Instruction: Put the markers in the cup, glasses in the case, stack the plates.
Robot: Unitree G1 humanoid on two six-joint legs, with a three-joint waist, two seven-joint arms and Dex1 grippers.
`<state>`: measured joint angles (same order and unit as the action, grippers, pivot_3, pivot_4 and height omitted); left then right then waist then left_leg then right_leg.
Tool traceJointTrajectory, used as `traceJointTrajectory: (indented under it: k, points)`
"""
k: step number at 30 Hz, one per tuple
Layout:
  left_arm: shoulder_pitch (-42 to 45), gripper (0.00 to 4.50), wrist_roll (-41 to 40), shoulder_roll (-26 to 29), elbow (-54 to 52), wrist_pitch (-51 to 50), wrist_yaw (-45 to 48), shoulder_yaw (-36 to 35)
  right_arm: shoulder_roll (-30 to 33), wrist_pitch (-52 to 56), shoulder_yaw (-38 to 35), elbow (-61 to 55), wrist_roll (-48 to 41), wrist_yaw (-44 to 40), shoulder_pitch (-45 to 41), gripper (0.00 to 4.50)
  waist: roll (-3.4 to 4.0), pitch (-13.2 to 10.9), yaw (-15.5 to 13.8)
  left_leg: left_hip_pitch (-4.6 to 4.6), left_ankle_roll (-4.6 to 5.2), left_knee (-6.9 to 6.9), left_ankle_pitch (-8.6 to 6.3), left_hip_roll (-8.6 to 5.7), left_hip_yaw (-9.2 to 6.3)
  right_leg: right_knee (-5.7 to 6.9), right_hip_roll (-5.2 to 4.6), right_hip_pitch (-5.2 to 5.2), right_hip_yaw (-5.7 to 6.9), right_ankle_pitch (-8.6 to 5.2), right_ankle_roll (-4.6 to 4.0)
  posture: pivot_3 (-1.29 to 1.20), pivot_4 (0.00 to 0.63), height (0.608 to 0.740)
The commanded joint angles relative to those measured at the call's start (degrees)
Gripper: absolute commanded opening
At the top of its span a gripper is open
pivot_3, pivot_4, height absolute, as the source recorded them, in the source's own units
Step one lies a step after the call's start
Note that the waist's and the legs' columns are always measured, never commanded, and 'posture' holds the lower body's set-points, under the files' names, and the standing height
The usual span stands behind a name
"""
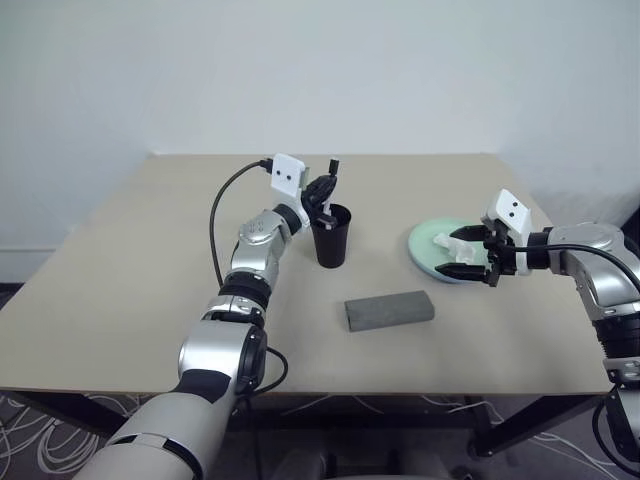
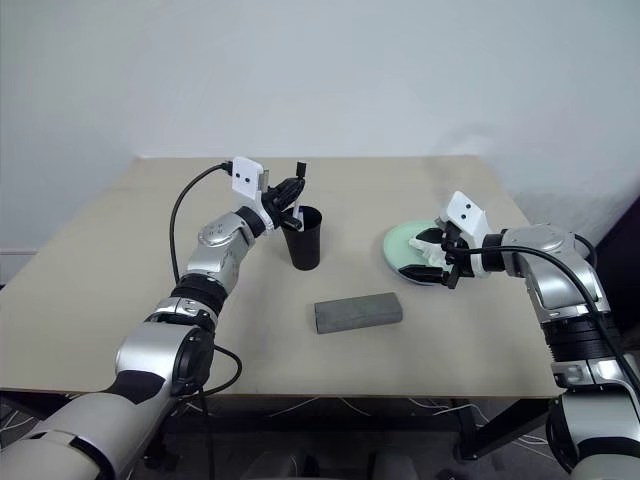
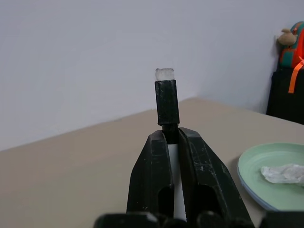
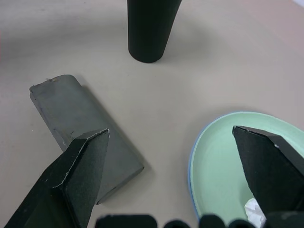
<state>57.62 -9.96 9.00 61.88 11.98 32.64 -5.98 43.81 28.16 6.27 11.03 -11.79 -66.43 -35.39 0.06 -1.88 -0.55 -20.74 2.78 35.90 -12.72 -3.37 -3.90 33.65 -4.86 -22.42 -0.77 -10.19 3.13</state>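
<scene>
A slim white-barrelled marker with a black cap (image 3: 167,102) stands pinched between the two black fingers of the left gripper (image 1: 322,195), cap end uppermost, right over the mouth of the black tapered plastic cup (image 1: 331,240). It is held nearly upright, which looks meant to let it slide straight down into the cup once released. The fingers are closed narrow on the white barrel just below the cap, so most of the barrel hangs free beneath them. Whether the second marker already sits inside the cup I cannot tell.

The cup stands upright near the middle of the tan tabletop (image 1: 120,280). In front of it, nearer the robot and well apart from it, lies the flat grey rectangular case (image 1: 389,310), closed and flat; the glasses are presumably inside, though that is a guess.

To the right rests the round mint-green plate (image 4: 223,166) with a light blue plate's rim showing just beneath it, so the stack seems made. A crumpled white tissue (image 3: 284,173) lies on the green plate. The right gripper (image 1: 474,252) hovers over the near edge of that plate with its fingers spread wide and nothing between them, parked out of the left arm's way.
</scene>
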Motion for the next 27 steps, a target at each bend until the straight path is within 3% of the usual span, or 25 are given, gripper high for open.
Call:
traceJointTrajectory:
  k: [1, 5, 6, 18, 23, 27]
  points:
    - [1.65, 0.03, 0.39, -0.21, 0.25, 1.88, -1.06, -0.79, 0.30, -0.75, -1.47, -1.08, -0.69, 0.09, -1.44, 4.50, 0.00, 0.00, 0.01, 0.00, 0.00, 0.00, 0.00, 0.00, 0.00, 0.00, 0.00, 0.00, 0.00, 0.00, 0.00, 0.00, 0.000, 0.732]
    - [1.29, 0.03, 0.57, -0.51, 1.20, 1.62, -1.34, -0.66, 0.20, -0.77, -1.47, -1.09, -0.71, 0.15, -1.52, 4.50, 0.00, 0.00, 0.00, 0.00, 0.00, 0.00, 0.00, 0.00, 0.00, 0.00, 0.00, 0.00, 0.01, 0.00, 0.00, 0.00, 0.000, 0.732]
    - [1.16, 0.29, 0.63, -0.58, 1.35, 1.68, -1.45, -0.66, 0.20, -0.82, -1.48, -1.06, -0.71, 0.15, -1.53, 4.50, 0.00, 0.00, 0.00, 0.00, 0.00, 0.00, 0.00, -0.01, 0.00, 0.00, 0.00, 0.00, 0.01, 0.00, 0.01, 0.00, 0.000, 0.732]
    - [-0.91, 4.34, 2.25, 0.14, -0.84, 3.66, -2.12, -0.27, 0.08, -1.21, -1.51, -0.51, -0.55, 0.30, -1.73, 4.50, 0.00, 0.00, 0.00, 0.00, -0.01, 0.00, 0.00, 0.00, 0.00, 0.01, 0.00, 0.00, 0.01, 0.01, 0.01, 0.00, 0.000, 0.732]
    - [-3.06, 4.47, 0.58, 2.30, -9.76, -0.73, 3.52, 0.27, -0.15, -1.21, -1.38, -0.48, -0.57, 0.35, -1.91, 4.50, 0.00, 0.00, 0.02, 0.00, -0.01, -0.02, -0.01, 0.01, 0.01, 0.01, 0.01, -0.02, 0.01, 0.01, 0.01, 0.00, 0.000, 0.732]
    - [-7.44, 4.47, -1.22, 8.26, -22.45, -10.06, 10.98, 0.96, -0.33, -1.19, -1.43, -0.47, -0.68, 0.35, -1.86, 4.50, 0.01, 0.01, 0.21, 0.00, -0.01, -0.04, -0.01, 0.03, 0.03, 0.01, 0.02, -0.05, 0.00, 0.01, 0.00, 0.00, 0.000, 0.732]
